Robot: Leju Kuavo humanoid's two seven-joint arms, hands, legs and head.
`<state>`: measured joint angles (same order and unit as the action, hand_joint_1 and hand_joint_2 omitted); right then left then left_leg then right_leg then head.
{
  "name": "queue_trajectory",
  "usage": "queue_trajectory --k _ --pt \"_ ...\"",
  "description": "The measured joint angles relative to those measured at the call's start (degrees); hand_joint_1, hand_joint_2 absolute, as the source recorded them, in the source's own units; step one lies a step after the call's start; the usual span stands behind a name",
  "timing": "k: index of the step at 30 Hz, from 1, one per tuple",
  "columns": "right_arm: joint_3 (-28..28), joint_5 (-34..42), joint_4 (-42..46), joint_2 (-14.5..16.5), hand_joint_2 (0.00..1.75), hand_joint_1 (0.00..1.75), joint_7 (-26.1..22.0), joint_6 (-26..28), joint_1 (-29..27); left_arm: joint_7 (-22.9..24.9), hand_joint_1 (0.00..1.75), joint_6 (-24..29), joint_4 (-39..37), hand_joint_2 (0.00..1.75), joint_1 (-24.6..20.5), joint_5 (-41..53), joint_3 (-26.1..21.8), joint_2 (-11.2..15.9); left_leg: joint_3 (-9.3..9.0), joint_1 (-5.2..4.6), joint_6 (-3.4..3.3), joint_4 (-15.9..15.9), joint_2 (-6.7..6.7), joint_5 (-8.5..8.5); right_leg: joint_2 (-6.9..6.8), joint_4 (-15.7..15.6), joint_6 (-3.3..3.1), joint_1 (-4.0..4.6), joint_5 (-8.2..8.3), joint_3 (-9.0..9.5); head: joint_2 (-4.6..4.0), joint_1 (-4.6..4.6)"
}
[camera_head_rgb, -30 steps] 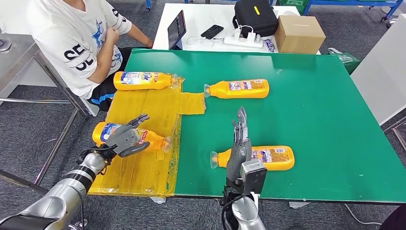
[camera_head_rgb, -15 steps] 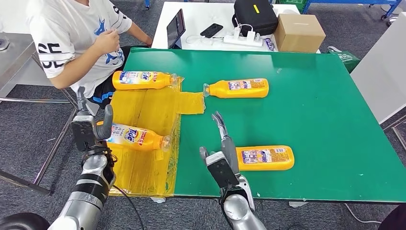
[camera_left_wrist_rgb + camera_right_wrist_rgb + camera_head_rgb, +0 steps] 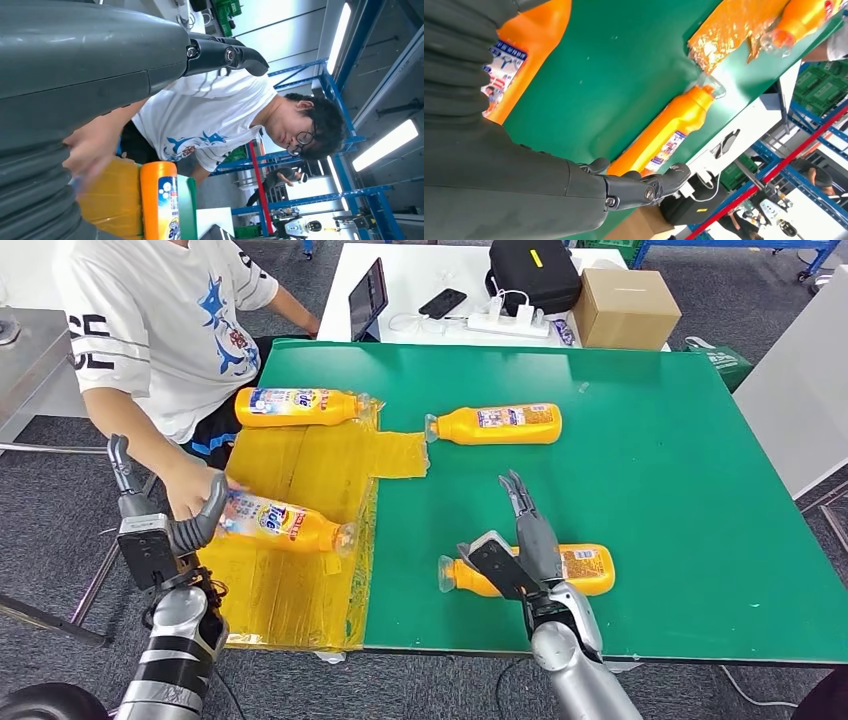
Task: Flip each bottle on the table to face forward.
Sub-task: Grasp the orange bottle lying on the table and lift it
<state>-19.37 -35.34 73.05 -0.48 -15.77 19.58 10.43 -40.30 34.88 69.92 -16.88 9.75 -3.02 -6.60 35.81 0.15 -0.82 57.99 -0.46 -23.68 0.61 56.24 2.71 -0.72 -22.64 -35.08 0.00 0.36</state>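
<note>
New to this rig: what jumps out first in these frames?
Four orange bottles lie on their sides on the green table, two of them on the yellow sheet at its left. A person's hand touches the near-left bottle beside the robot's raised left hand. The right hand hovers over the near-centre bottle.

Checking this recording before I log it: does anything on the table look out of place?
Yes. A person's hand is on the base of the near-left bottle, beside the robot's left hand. That bottle lies askew on the yellow sheet, whose taped edges look ragged.
</note>
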Motion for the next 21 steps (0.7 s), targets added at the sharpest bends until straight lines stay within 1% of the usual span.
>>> queue_trajectory --k 2,5,8,13,17,21 --pt "0.1 -0.4 0.0 -0.3 1.75 0.0 0.4 -0.2 0.0 0.0 0.0 0.0 0.3 1.75 0.1 0.0 0.0 0.0 0.0 0.01 0.0 0.0 0.0 0.0 0.0 0.0 0.0 0.01 0.0 0.0 0.0 -0.01" --pt "0.2 -2.7 -0.1 -1.4 1.75 0.0 3.4 -2.6 0.2 0.0 0.0 -0.4 0.6 1.75 0.3 0.0 0.3 0.0 0.0 0.01 0.0 0.0 0.0 0.0 0.0 0.0 0.0 0.01 0.0 -0.01 0.0 0.0" --pt "0.3 -4.0 -0.5 -3.7 1.75 0.0 6.3 -7.3 0.3 0.0 0.0 -1.2 0.7 1.75 0.9 0.3 0.7 0.1 0.02 -0.01 0.0 0.0 -0.02 0.0 -0.01 0.0 0.0 -0.01 0.0 0.0 0.0 0.01" --pt "0.5 -2.9 -0.8 -8.0 1.75 0.0 8.0 -15.1 0.4 0.0 0.0 -3.0 0.5 1.75 1.5 0.7 0.9 0.3 0.04 -0.06 -0.02 0.0 -0.03 -0.01 -0.01 0.0 0.01 -0.06 0.0 -0.01 0.0 0.0" --pt "0.6 1.2 -1.7 -11.5 1.75 0.0 7.3 -21.6 1.5 0.0 0.0 -5.2 -0.1 1.75 1.6 1.1 1.5 0.3 0.03 -0.06 -0.03 0.0 -0.03 -0.01 -0.01 0.0 0.01 -0.06 0.01 -0.02 0.0 -0.02" --pt "0.8 6.0 -2.9 -16.2 1.75 0.0 5.7 -28.3 3.8 0.0 0.0 -6.3 -1.1 1.75 1.5 0.9 2.6 0.3 0.03 -0.06 -0.06 0.0 -0.03 0.01 -0.01 0.0 0.04 -0.06 0.03 -0.01 0.0 -0.01"
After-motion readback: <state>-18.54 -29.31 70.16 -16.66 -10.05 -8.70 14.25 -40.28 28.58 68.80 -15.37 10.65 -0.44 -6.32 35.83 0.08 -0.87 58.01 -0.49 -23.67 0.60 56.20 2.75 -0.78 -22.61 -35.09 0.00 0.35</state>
